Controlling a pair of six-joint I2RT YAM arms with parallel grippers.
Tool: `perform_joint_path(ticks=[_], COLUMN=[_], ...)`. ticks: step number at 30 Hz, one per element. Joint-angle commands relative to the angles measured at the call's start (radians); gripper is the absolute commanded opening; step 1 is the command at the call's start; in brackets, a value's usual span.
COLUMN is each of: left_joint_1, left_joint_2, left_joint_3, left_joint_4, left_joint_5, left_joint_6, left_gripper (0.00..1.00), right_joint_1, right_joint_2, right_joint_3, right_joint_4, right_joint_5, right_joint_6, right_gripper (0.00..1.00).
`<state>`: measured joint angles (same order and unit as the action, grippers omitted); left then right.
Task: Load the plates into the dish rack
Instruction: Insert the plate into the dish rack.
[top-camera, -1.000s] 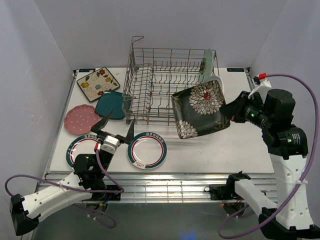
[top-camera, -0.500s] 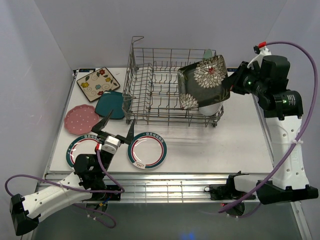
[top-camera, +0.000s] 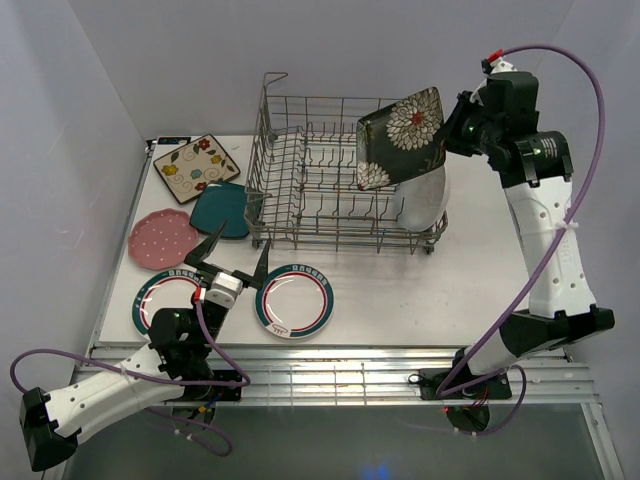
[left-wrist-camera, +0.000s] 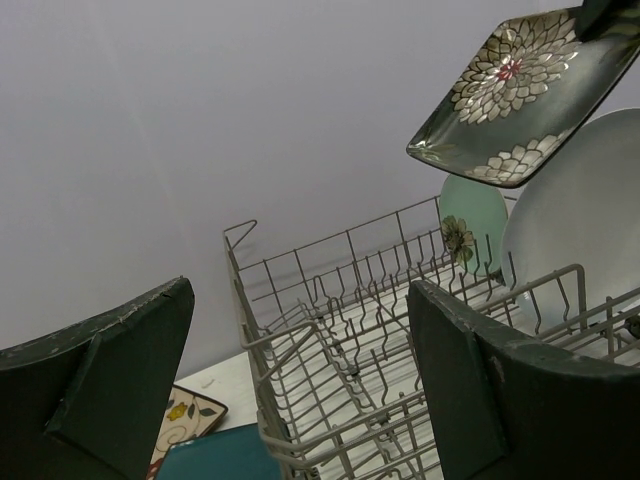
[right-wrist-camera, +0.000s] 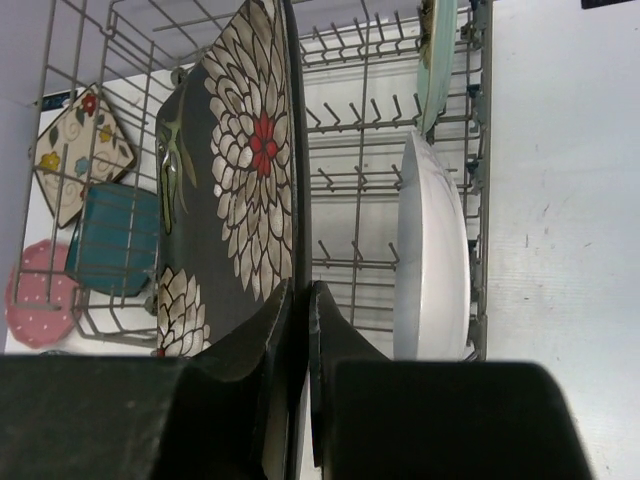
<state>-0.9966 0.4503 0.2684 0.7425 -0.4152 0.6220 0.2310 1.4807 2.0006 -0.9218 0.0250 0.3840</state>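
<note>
My right gripper (top-camera: 450, 133) (right-wrist-camera: 301, 292) is shut on the rim of the black floral square plate (top-camera: 400, 137) (right-wrist-camera: 240, 190), holding it on edge above the right half of the grey wire dish rack (top-camera: 300, 185) (right-wrist-camera: 370, 180). A plain white plate (top-camera: 423, 195) (right-wrist-camera: 432, 250) and a mint round plate (right-wrist-camera: 437, 60) stand in the rack's right end. My left gripper (top-camera: 232, 257) (left-wrist-camera: 300, 390) hangs open over the near left table, between two green-rimmed white plates (top-camera: 160, 300) (top-camera: 294, 300). Cream floral (top-camera: 196, 166), teal (top-camera: 222, 208) and pink dotted (top-camera: 161, 238) plates lie left of the rack.
White walls close in the table on the left, back and right. The table's near edge (top-camera: 330, 345) runs just in front of the green-rimmed plates. The rack's tall back-left corner post (top-camera: 270, 85) rises above its rim.
The right arm has moved the black floral plate back and slightly up, turning it on edge over the rack's right side. The left arm has not moved.
</note>
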Motion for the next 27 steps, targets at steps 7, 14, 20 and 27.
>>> perform_joint_path(ticks=[7, 14, 20, 27], left_joint_1=[0.003, 0.003, 0.003, 0.004], left_joint_2=[0.005, 0.008, 0.018, 0.016], left_joint_3=[-0.008, -0.012, -0.015, -0.020], left_joint_4=[0.023, 0.023, 0.028, 0.031], left_joint_5=[-0.013, -0.011, -0.010, -0.007], left_joint_6=[0.008, 0.008, 0.010, 0.008], left_gripper=[0.98, 0.98, 0.98, 0.98], right_joint_1=[0.117, 0.172, 0.198, 0.229], right_joint_2=[0.105, 0.199, 0.254, 0.312], right_joint_3=[0.197, 0.245, 0.248, 0.274], right_joint_4=[0.169, 0.205, 0.276, 0.348], right_joint_5=[0.272, 0.415, 0.542, 0.674], right_joint_6=[-0.005, -0.056, -0.112, -0.204], right_gripper=[0.08, 0.08, 0.08, 0.08])
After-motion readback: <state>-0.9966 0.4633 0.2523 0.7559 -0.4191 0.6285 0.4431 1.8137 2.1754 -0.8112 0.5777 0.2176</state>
